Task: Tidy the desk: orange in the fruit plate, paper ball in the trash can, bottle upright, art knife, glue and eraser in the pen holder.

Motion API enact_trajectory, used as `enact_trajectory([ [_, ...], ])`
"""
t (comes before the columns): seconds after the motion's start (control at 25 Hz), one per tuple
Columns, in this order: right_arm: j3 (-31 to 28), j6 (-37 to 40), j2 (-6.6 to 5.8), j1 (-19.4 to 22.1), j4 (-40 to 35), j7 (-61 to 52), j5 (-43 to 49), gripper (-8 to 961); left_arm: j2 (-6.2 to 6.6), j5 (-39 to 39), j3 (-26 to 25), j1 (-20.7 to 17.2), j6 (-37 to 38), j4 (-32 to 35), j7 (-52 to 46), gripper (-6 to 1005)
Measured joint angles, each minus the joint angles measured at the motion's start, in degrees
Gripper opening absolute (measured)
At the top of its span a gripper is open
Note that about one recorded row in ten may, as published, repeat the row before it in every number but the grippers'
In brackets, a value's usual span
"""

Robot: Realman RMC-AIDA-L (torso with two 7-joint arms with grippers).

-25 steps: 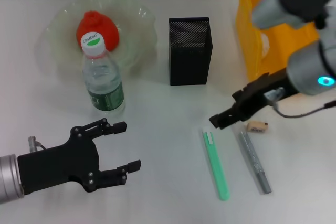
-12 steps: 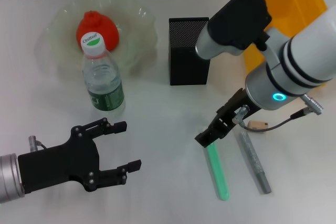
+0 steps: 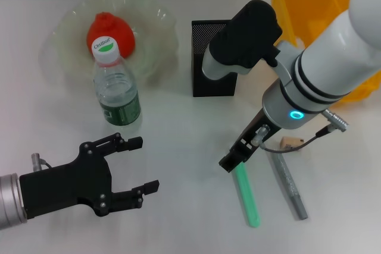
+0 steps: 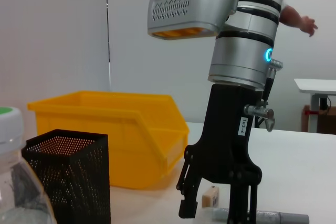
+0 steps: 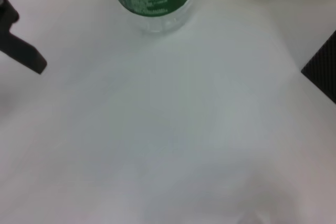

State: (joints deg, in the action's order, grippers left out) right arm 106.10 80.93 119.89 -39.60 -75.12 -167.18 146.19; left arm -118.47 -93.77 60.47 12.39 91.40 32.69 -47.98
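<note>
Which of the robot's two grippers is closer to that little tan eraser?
Right. The right gripper hangs just beside the eraser, over the green knife; the left gripper sits far across the table.

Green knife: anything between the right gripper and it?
Nothing visible. The right gripper hangs right over the top end of the green knife on bare table; the grey stick lies beside, apart.

orange (image 3: pixel 110 32) in fruit plate (image 3: pixel 158 22); bottle (image 3: pixel 116 92) before plate; pen holder (image 3: pixel 213 57) left of trash can (image 3: pixel 309 4).
</note>
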Motion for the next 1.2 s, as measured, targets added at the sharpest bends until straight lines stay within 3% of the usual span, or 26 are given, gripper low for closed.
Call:
enact_trajectory([
  [0.2, 0.98, -1.11, 0.0, -0.31, 1.55, -0.34, -0.03, 841, 0.0, 0.0, 0.02, 0.0, -0.48, 0.0, 0.57, 813],
  [0.92, 1.13, -1.28, 0.0, -0.37, 2.5, -0.97, -0.21, 513, -0.09, 0.0, 0.02, 0.06, -0.52, -0.47, 0.61, 813],
  [1.2, 1.42, -1.53, 0.0, -0.44, 2.96, -1.04, -0.64, 484, -0.09, 0.0, 0.0, 0.17, -0.52, -0.53, 0.61, 812],
])
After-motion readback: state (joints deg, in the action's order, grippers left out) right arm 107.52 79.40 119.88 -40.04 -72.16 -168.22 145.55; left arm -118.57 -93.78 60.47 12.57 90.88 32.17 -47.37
